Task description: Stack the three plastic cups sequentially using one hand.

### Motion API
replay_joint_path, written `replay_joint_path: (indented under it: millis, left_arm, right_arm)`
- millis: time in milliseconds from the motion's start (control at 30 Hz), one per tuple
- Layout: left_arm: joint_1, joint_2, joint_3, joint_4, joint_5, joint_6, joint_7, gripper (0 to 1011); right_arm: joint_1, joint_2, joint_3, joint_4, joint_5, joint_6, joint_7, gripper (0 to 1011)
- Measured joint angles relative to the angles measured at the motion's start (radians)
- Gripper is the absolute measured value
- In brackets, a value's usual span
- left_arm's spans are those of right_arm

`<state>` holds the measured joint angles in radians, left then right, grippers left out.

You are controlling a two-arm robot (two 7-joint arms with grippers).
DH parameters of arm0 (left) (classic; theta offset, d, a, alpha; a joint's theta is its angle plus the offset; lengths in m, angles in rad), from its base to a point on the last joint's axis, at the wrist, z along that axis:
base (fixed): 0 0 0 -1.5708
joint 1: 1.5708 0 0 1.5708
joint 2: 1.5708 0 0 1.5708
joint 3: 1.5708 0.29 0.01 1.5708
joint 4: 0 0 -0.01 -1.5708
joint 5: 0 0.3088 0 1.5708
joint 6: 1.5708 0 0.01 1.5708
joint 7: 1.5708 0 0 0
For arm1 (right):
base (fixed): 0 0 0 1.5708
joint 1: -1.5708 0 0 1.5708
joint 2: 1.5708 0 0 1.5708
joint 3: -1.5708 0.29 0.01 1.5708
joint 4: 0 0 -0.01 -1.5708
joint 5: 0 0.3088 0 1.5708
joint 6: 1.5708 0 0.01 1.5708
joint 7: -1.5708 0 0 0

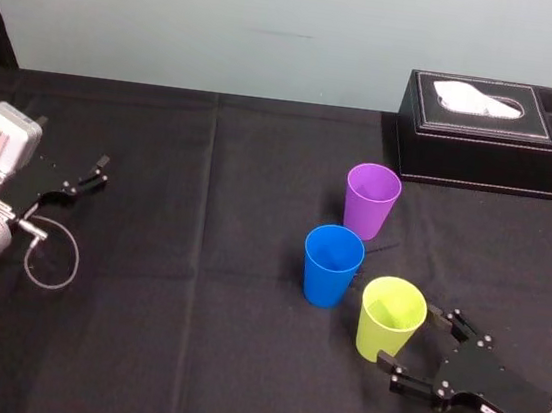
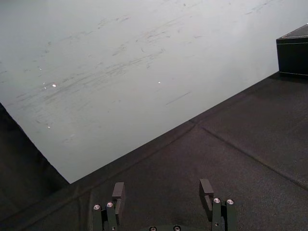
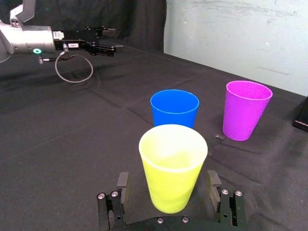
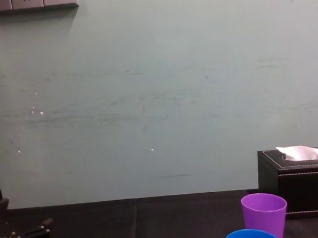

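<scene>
On the table (image 1: 187, 357), before the tissue box (image 1: 494, 153), nothing is stacked yet. The purple cup (image 1: 371, 200), blue cup (image 1: 331, 265) and green cup (image 1: 390, 318) stand apart. The right gripper (image 1: 407, 336) straddles the green cup, spread wide and not gripping. The left gripper (image 1: 84, 177) sits parked far left, also spread.

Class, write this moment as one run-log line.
right pincer: open, flanking yellow-green cup | blue cup, purple cup: unstacked | left pincer: open, parked left

This looks like a robot lab's test bench: a black-clothed table (image 1: 189, 337) against a bare, scuffed wall (image 4: 158, 97), with the left gripper (image 1: 94, 174) and right gripper (image 1: 409, 336) over it at either side.
</scene>
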<state>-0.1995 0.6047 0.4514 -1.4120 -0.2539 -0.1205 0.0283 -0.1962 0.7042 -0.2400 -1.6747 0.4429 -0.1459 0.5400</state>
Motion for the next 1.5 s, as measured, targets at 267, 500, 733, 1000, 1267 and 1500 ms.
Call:
replay_joint_path:
  millis: [267,500,733,1000,1267,1500]
  left_arm:
    - [0.0,0.0,0.0,0.0,0.0,0.0,0.0,1011]
    - [0.0,0.0,0.0,0.0,0.0,0.0,0.0,1011]
    - [0.0,0.0,0.0,0.0,0.0,0.0,0.0,1011]
    - [0.0,0.0,0.0,0.0,0.0,0.0,0.0,1011]
    - [0.0,0.0,0.0,0.0,0.0,0.0,0.0,1011]
    - [0.0,0.0,0.0,0.0,0.0,0.0,0.0,1011]
  right_arm:
    - [0.024,-0.037,-0.003,0.021,-0.025,0.007,-0.008,1003]
    - [0.04,-0.06,-0.007,0.039,-0.03,0.009,-0.007,1003]
    - [0.051,-0.069,-0.013,0.053,-0.032,0.009,0.003,1003]
    - [0.062,-0.077,-0.02,0.061,-0.038,0.005,0.009,1003]
    - [0.075,-0.087,-0.026,0.063,-0.04,0.008,0.01,1003]
    - [0.085,-0.094,-0.03,0.064,-0.043,0.016,0.005,1003]
